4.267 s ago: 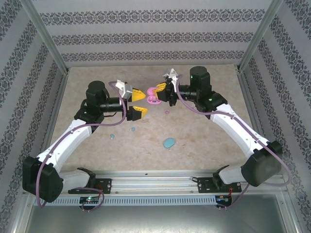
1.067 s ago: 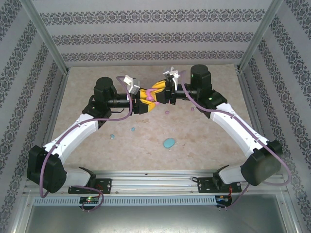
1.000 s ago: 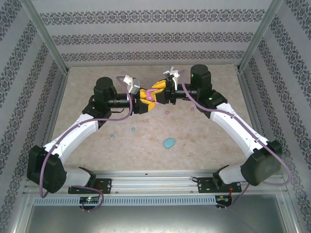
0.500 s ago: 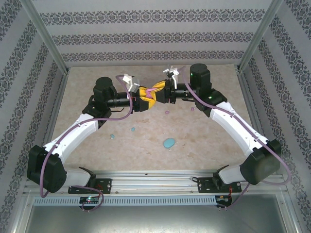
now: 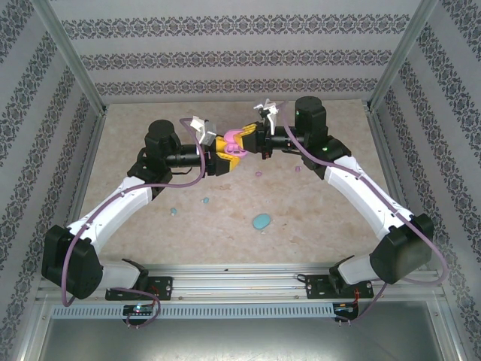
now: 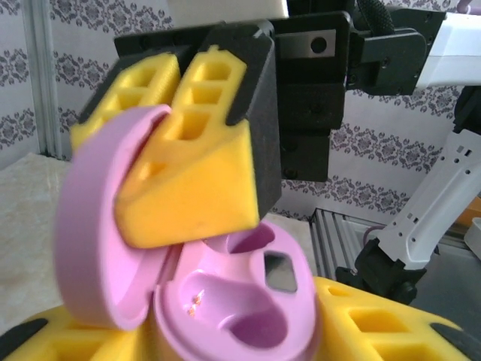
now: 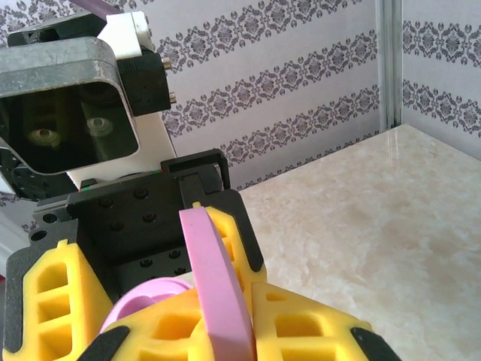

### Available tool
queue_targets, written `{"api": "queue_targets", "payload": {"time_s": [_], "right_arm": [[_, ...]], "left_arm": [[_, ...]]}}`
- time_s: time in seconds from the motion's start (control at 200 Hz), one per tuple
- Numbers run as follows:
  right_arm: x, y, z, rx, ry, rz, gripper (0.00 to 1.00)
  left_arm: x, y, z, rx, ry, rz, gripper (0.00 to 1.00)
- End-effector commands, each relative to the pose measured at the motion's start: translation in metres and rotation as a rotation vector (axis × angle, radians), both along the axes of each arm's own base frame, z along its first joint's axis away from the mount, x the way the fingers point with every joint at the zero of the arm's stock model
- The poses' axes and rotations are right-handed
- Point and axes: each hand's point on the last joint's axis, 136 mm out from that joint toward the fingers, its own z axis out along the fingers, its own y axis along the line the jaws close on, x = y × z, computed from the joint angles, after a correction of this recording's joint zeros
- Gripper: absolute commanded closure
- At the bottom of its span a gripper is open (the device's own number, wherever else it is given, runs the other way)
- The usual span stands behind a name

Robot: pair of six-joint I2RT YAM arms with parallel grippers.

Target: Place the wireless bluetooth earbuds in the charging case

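Now glossy pink oval case [image 6: 248, 308] hinged open; right hand [image 7: 214, 327] clamped on lid [image 7: 210, 256]; left hand [image 5: 222, 156] grip unclear

Overhead rear view; wrist cameras close on pink case [image 6: 240, 304]

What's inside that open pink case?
The pink case shows two empty pockets and a small dark square between them; a yellow finger hides the part near the hinge.
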Motion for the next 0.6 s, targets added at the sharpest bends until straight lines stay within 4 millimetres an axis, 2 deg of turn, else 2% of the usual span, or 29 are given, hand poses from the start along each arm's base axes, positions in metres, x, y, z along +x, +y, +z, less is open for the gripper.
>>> {"api": "queue_targets", "payload": {"time_s": [0.0, 0.075, 0.22, 0.405, 0.595], "right_arm": [[-0.013, 0.004, 0.020, 0.034, -0.122, 0.038, 1.00], [-0.014, 0.004, 0.019, 0.030, -0.131, 0.041, 1.00], [-0.016, 0.005, 0.017, 0.026, -0.137, 0.054, 1.00], [-0.014, 0.004, 0.011, 0.008, -0.135, 0.045, 1.00], [-0.010, 0.003, 0.006, -0.002, -0.113, 0.034, 1.00]], "left_arm": [[-0.010, 0.000, 0.000, 0.003, -0.035, -0.027, 0.42], [-0.010, 0.000, 0.001, -0.005, -0.042, -0.023, 0.39], [-0.010, 0.002, 0.005, -0.016, -0.043, -0.027, 0.40], [-0.013, 0.002, 0.011, -0.039, -0.045, -0.037, 0.30], [-0.014, 0.003, 0.011, -0.041, -0.049, -0.035, 0.30]]}}
